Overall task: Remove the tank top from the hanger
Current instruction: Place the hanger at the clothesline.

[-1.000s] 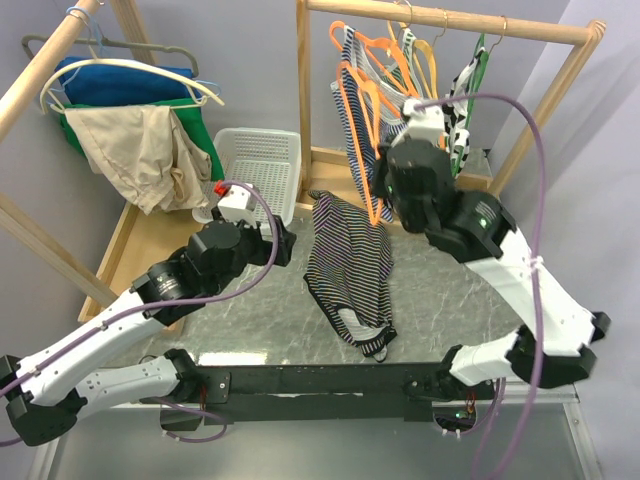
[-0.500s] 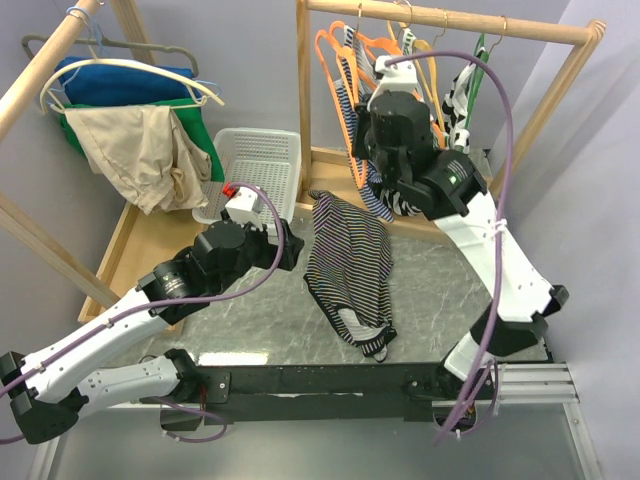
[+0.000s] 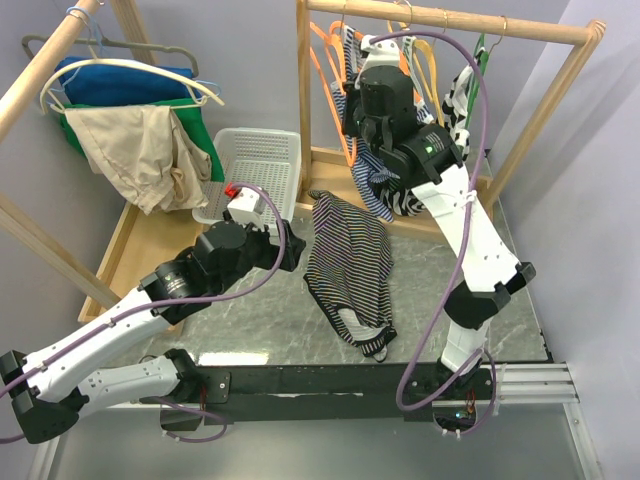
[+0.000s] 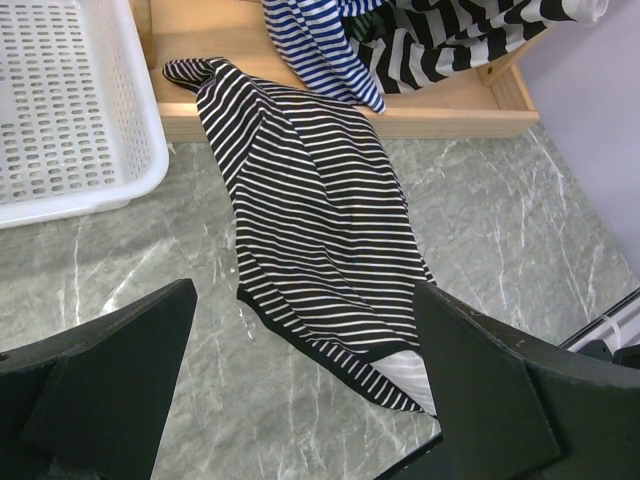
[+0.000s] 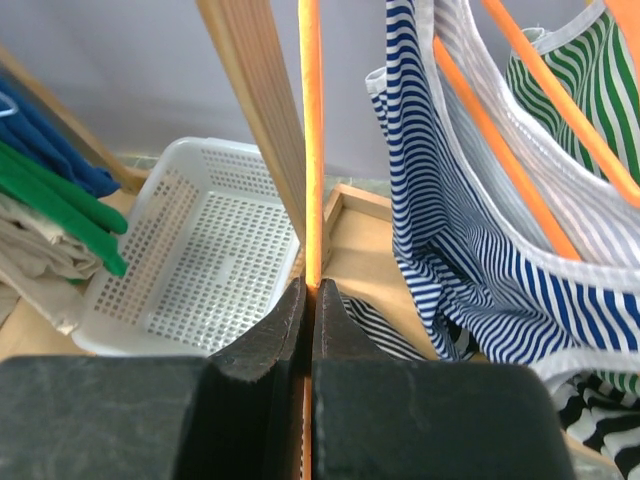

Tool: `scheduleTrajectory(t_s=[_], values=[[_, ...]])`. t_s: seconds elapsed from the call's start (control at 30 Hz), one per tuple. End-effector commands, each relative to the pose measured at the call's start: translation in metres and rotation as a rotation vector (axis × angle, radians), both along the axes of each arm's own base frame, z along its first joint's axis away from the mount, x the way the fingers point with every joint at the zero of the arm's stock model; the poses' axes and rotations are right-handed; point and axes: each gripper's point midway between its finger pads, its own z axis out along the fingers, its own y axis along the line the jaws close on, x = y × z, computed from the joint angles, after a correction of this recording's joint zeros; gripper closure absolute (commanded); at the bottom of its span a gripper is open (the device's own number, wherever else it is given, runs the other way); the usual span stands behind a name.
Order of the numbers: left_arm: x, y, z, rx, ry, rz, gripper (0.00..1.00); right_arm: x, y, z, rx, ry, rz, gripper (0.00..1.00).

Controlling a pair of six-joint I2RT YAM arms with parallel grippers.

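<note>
**Tank top** [image 3: 348, 265], black-and-white striped. It is laid flat at mid-tabletop, with one end lapped onto the wooden rack base [image 4: 450, 118] at the far edge and the other directed toward the near edge. No hanger is seen in it, so removal is judged complete.

**Orange hanger** [image 5: 311, 150]. It is pinched in the clenched right gripper [image 5: 309, 290] and raised beside the rack's post. No cloth is seen on it. It is judged to be held up for rehanging on the rail [image 3: 450, 18].

**Left gripper** [image 4: 305, 290]. It is spread wide with nothing grasped, and poised well above the table just left of the tank top.

**White basket** [image 3: 255, 165]. It is set at the far edge, left of the garment.
</note>
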Motion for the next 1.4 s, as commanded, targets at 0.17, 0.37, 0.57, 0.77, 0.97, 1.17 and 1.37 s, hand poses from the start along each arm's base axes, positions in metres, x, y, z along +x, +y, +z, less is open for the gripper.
scheduleTrajectory(t_s=[0.17, 0.37, 0.57, 0.77, 0.97, 1.17, 1.37], values=[[-0.003, 0.012, 0.021, -0.040, -0.040, 0.027, 0.04, 0.021, -0.005, 0.045, 0.102, -0.129, 0.024, 1.00], [-0.003, 0.015, 0.018, -0.023, -0.031, 0.034, 0.04, 0.033, -0.007, 0.030, 0.117, -0.088, 0.029, 1.00], [-0.003, 0.008, 0.016, -0.024, -0.022, 0.012, 0.04, 0.036, -0.001, 0.013, 0.107, -0.035, 0.053, 1.00], [-0.004, 0.007, 0.012, -0.027, -0.011, 0.008, 0.04, 0.030, -0.002, -0.001, 0.099, 0.004, 0.055, 1.00], [-0.004, 0.003, 0.012, -0.033, -0.006, 0.000, 0.04, 0.014, -0.011, 0.007, 0.123, -0.002, 0.058, 0.83], [-0.005, 0.002, 0.004, -0.020, 0.011, -0.009, 0.04, -0.013, -0.028, 0.031, 0.158, -0.049, 0.049, 0.29], [-0.009, -0.004, -0.020, 0.008, 0.045, -0.047, 0.04, -0.069, -0.062, 0.036, 0.173, -0.083, 0.020, 0.10]])
